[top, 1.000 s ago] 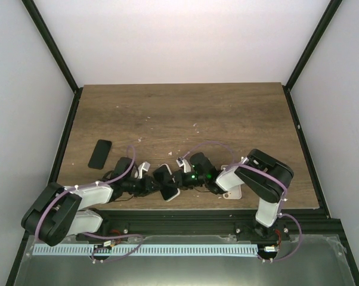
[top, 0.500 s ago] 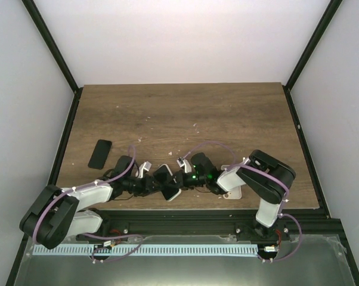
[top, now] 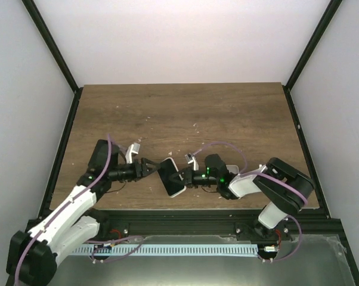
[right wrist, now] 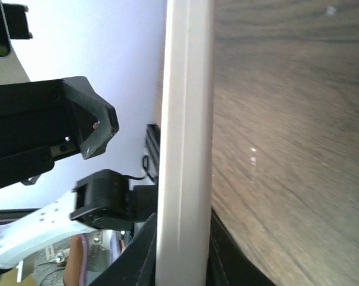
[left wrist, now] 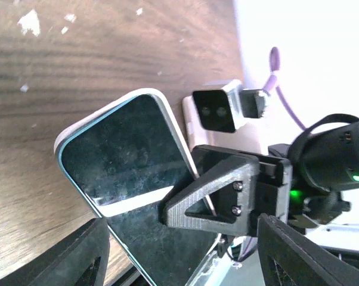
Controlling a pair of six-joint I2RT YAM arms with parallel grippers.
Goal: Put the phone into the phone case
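A cream-edged slab (top: 172, 177) with a glossy dark face is held just above the table near the front edge. My right gripper (top: 186, 177) is shut on its right end. In the right wrist view the slab (right wrist: 184, 119) is edge-on between my right gripper's (right wrist: 182, 253) fingers. My left gripper (top: 155, 170) is open at the slab's left edge. In the left wrist view the slab's (left wrist: 126, 155) near end lies between my left gripper's (left wrist: 185, 262) spread fingers. The all-black phone does not show in any view. My left arm (top: 99, 156) covers the table's left part.
Small white flecks (top: 148, 118) are scattered on the wooden table (top: 239, 113). Black frame posts and white walls enclose the table. The black front rail (top: 185, 215) runs just below the slab.
My left arm has lifted and swung to the left, over where the black phone lay. Its gripper now points at the slab from the left. The right gripper and slab shifted slightly back and turned.
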